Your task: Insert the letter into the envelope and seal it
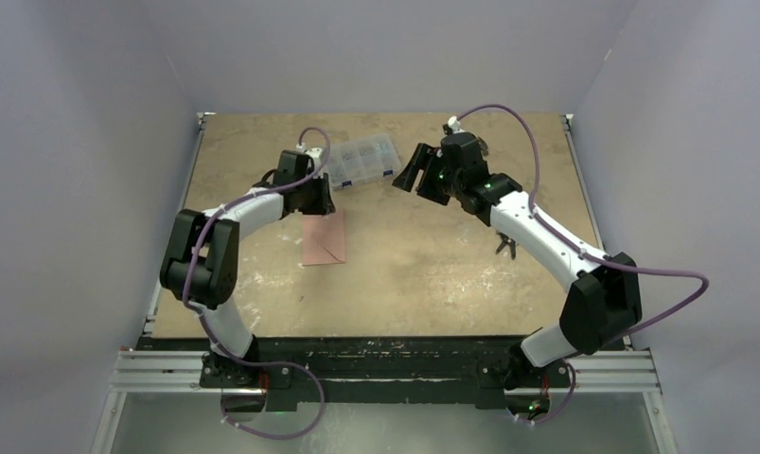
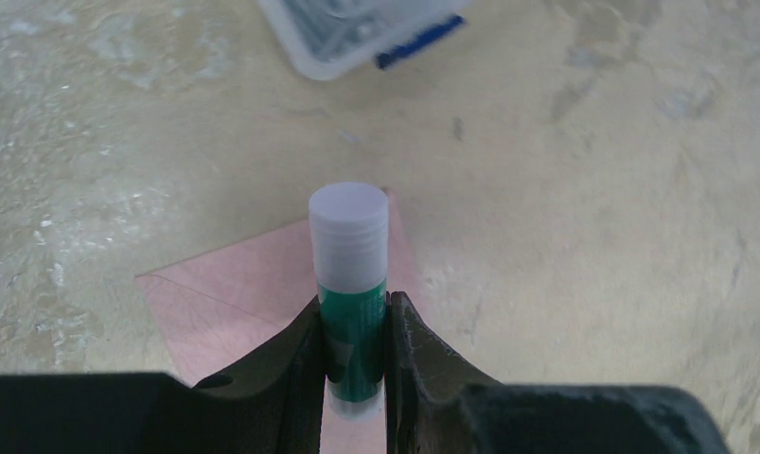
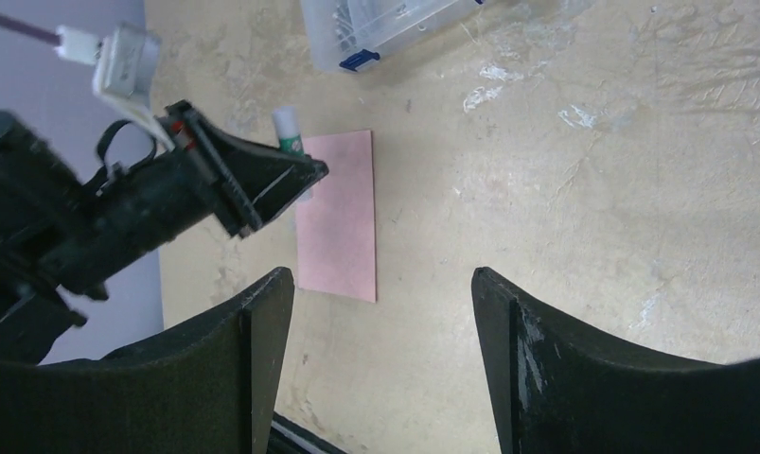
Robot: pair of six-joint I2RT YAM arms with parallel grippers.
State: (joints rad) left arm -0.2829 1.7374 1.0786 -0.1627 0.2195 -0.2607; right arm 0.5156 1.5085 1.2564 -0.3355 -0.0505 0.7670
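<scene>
The salmon-pink envelope [image 1: 324,238] lies flat on the table, with diagonal seam lines showing in the left wrist view [image 2: 234,293]. It also shows in the right wrist view [image 3: 338,218]. My left gripper [image 1: 317,199] [image 2: 354,303] is shut on a green glue stick with a white cap [image 2: 349,255] and holds it over the envelope's far edge. The stick's cap also shows in the right wrist view [image 3: 287,128]. My right gripper [image 1: 418,170] [image 3: 380,274] is open and empty, raised above the table to the right of the envelope. The letter is not in view.
A clear compartment box [image 1: 362,158] [image 2: 357,28] [image 3: 376,28] stands just beyond the envelope, between the two grippers. A small dark object [image 1: 504,248] lies on the table under the right arm. Walls close in the table on three sides.
</scene>
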